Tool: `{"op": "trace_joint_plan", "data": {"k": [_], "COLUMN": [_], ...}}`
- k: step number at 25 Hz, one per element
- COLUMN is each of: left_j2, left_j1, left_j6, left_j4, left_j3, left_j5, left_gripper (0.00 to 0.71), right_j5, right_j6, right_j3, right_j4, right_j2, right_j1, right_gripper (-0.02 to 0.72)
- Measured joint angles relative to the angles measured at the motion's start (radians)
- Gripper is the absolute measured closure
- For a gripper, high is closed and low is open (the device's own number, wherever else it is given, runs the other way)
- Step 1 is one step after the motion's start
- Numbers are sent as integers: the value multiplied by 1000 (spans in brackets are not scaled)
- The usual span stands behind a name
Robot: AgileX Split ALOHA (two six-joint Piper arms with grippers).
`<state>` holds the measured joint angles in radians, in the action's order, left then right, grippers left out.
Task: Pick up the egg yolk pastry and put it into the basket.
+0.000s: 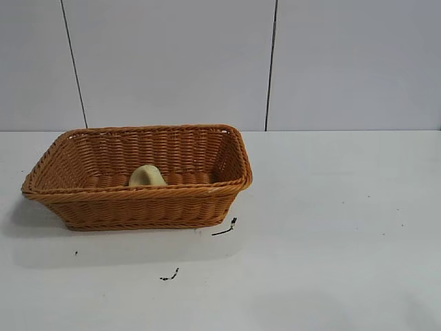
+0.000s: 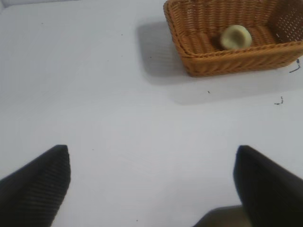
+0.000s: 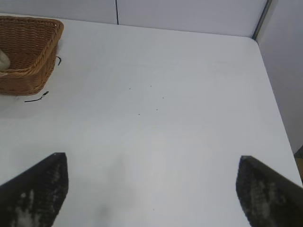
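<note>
The pale yellow-green egg yolk pastry [image 1: 147,176] lies inside the orange-brown wicker basket [image 1: 138,204], near its front wall. It also shows in the left wrist view [image 2: 235,37], inside the basket [image 2: 227,59], and as a sliver at the edge of the right wrist view [image 3: 4,60], where the basket [image 3: 28,71] is partly cut off. My left gripper [image 2: 151,156] is open and empty over bare table, well away from the basket. My right gripper [image 3: 151,163] is open and empty over bare table. Neither arm shows in the exterior view.
Small black scraps lie on the white table in front of the basket [image 1: 224,229] [image 1: 169,276]. A grey panelled wall [image 1: 275,62] stands behind the table. The table's right edge meets a side wall [image 3: 279,113].
</note>
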<state>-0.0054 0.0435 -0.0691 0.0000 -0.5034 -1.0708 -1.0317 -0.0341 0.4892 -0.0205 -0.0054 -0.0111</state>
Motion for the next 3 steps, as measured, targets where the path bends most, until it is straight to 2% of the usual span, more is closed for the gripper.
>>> {"op": "trace_joint_plan", "data": {"k": [3], "left_j2": [0], "left_j1": [0], "left_j6": [0], "left_j4": [0], "left_j3": [0], "left_j5": [0], "left_gripper": [14], "right_j5": [1], "right_j6": [0], "right_j3": [0], "right_j4": [0], "right_j2": [0], "right_j1": [0], "right_gripper": [45]}}
